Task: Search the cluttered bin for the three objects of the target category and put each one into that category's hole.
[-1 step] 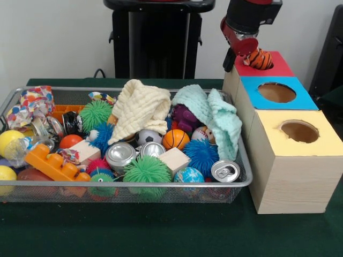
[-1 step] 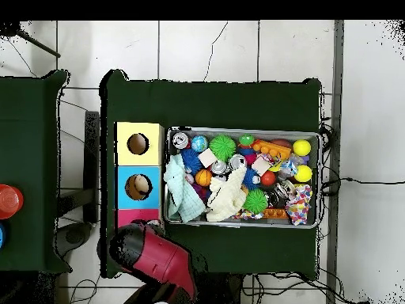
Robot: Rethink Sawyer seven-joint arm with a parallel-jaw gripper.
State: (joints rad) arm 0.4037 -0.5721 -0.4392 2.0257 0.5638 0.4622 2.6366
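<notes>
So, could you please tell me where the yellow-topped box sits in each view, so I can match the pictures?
Front view: the yellow-topped box stands at the right, nearest the camera in the row of three, beside the wire bin.
Overhead view: the box is upper left, topmost in the row, left of the bin.
Shared landmark: the blue-topped box next to it.

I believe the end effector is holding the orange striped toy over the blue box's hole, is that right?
Not quite: in the front view the end effector isn't holding the orange striped toy, which sits in the hole of the red box, not the blue box beside it.
</notes>
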